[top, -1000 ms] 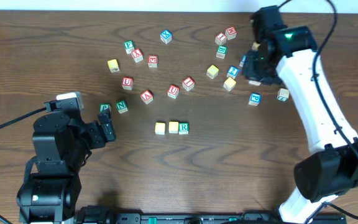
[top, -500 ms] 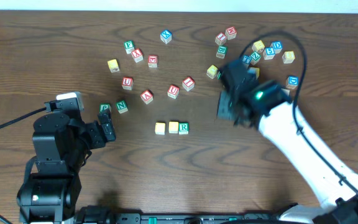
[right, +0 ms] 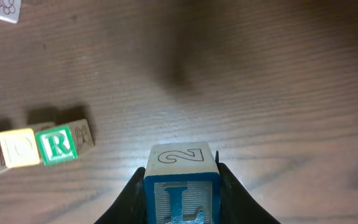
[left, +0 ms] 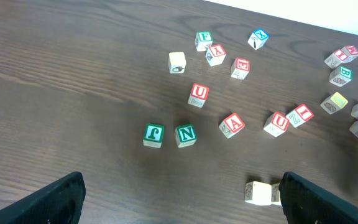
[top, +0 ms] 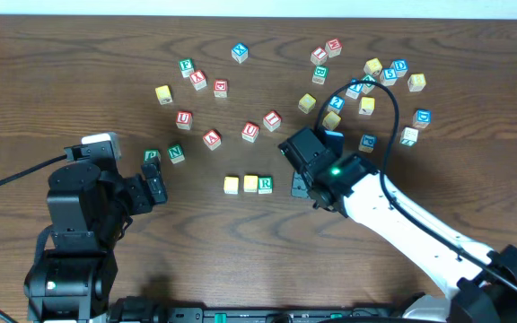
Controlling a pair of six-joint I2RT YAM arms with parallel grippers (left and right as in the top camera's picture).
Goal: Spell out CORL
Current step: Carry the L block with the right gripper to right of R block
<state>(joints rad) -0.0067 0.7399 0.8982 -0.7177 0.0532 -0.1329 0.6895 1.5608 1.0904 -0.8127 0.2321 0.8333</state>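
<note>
A dark brown table [top: 79, 54], its wood grain running left to right, fills nearly every view. Beyond its far edge lies a pale strip [top: 240, 7], too narrow to tell wall from floor. Light falls from above, leaving a soft sheen [right: 185, 127] on the wood.

Item 1: small yellow-faced wooden cube [top: 232, 185], lying flat at the row's left end.
Item 2: second yellow-faced wooden cube [top: 250, 184], a small gap from item 1.
Item 3: green-faced wooden cube with white R [top: 265, 184], touching item 2, at the row's right end.
Item 4: white-faced wooden cube with blue L [right: 180, 200], upright, clamped in the right gripper [right: 181, 182], apart from the row, off its right end.
</note>
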